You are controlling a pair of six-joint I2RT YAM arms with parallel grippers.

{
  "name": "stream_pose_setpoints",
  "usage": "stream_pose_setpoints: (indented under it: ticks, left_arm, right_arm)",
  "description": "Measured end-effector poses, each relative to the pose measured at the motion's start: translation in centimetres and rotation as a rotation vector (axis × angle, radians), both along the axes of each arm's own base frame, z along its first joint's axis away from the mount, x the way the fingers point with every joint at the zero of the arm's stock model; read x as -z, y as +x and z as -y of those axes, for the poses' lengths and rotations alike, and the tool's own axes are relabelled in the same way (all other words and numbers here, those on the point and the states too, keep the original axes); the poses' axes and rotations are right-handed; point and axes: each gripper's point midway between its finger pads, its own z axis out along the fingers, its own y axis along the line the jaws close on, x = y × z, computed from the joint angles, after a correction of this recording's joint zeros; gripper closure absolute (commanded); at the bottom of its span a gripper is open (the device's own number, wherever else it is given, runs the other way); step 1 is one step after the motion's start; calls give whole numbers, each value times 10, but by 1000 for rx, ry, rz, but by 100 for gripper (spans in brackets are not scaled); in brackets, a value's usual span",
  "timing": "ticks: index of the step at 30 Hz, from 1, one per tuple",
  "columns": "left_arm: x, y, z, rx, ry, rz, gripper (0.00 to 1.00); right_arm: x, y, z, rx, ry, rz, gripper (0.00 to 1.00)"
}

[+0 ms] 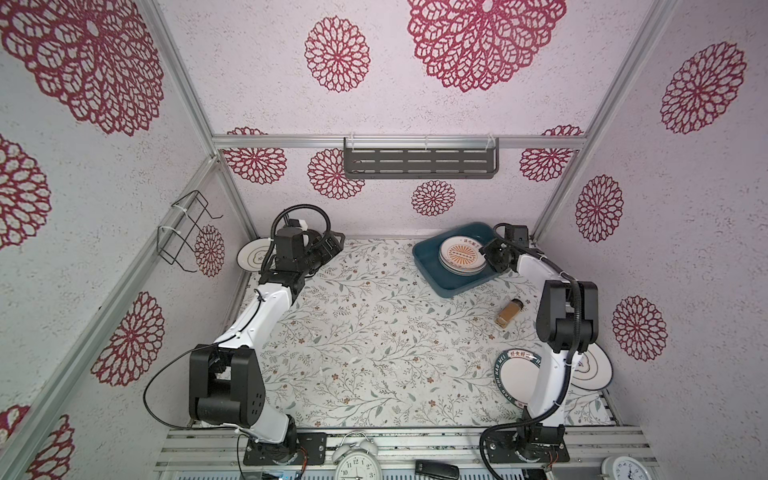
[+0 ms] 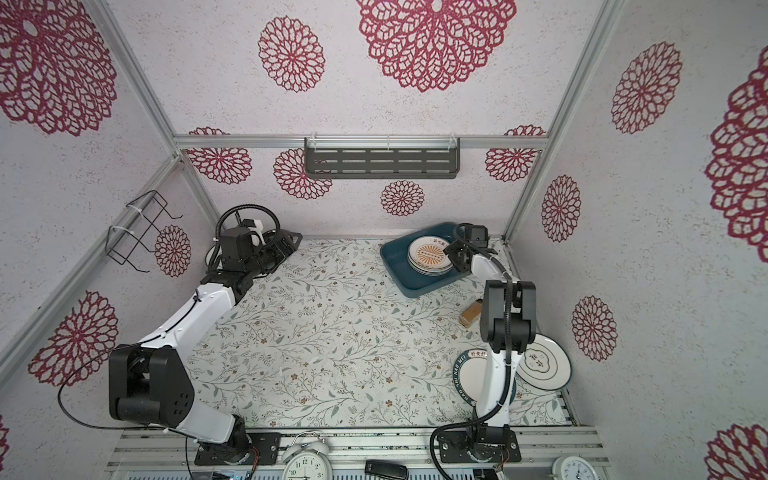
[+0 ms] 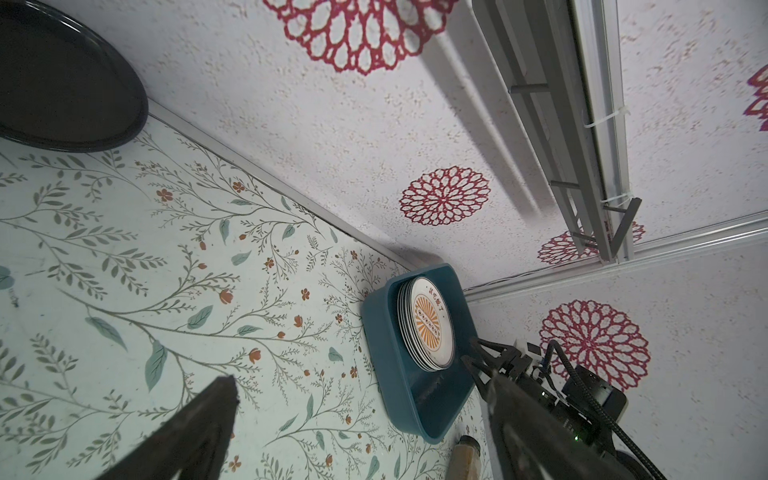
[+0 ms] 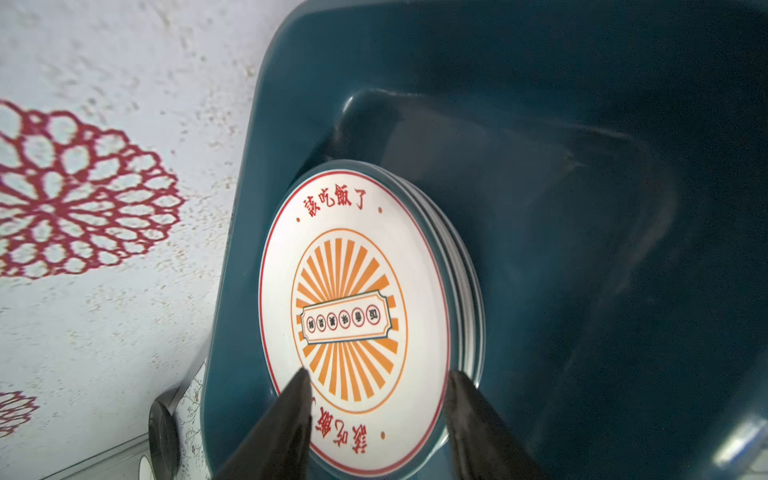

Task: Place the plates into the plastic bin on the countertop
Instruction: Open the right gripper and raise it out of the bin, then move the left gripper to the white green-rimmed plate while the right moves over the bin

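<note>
The teal plastic bin (image 1: 428,266) (image 4: 540,208) sits at the back right of the leafy countertop (image 1: 374,332). A stack of plates lies in it, topped by an orange sunburst plate (image 1: 462,257) (image 4: 353,291). My right gripper (image 1: 496,255) (image 4: 378,374) hovers open at that plate's near rim, gripping nothing. My left gripper (image 1: 328,245) (image 3: 361,386) is wide open and empty at the back left. Beside it lie a black plate (image 3: 62,75) and a cloud-outline plate (image 1: 251,255). A teal-rimmed plate (image 1: 517,378) and another cloud-outline plate (image 2: 540,361) lie by the right arm's base.
A brown spice jar (image 1: 509,318) lies on its side in front of the bin. A grey slotted shelf (image 1: 419,162) hangs on the back wall and a wire rack (image 1: 187,232) on the left wall. Two clocks (image 1: 357,465) (image 1: 623,467) stand at the front rail.
</note>
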Motion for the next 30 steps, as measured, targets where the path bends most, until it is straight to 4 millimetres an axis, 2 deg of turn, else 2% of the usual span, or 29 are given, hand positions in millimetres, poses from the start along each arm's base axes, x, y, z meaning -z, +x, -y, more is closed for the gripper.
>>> stream_pose_setpoints:
  ticks: [8, 11, 14, 15, 19, 22, 26, 30]
  left_arm:
    - [4, 2, -6, -42, -35, -23, 3]
    - [14, 0, -13, -76, -44, -49, 3]
    - [31, -6, -24, -137, -53, -92, 3]
    - [38, -9, -29, -161, -55, -108, 3]
    - [60, -24, -50, -259, -78, -162, 3]
    - [72, -30, -66, -324, -104, -185, 3]
    - [91, -37, -88, -405, -144, -213, 3]
    - [105, -41, -117, -487, -181, -224, 3]
  right_arm:
    - [-9, -2, -8, -54, 14, 21, 16]
    - [-27, -7, -17, -96, 27, 58, 11]
    - [-56, -9, -31, -163, 47, 134, 7]
    - [-67, -10, -37, -187, 50, 161, 1]
    - [-105, -19, -67, -293, 54, 255, 1]
    - [-126, -28, -93, -368, 58, 306, 1]
    - [-134, -40, -126, -444, 73, 340, 1]
    - [-124, -51, -154, -490, 113, 353, 1]
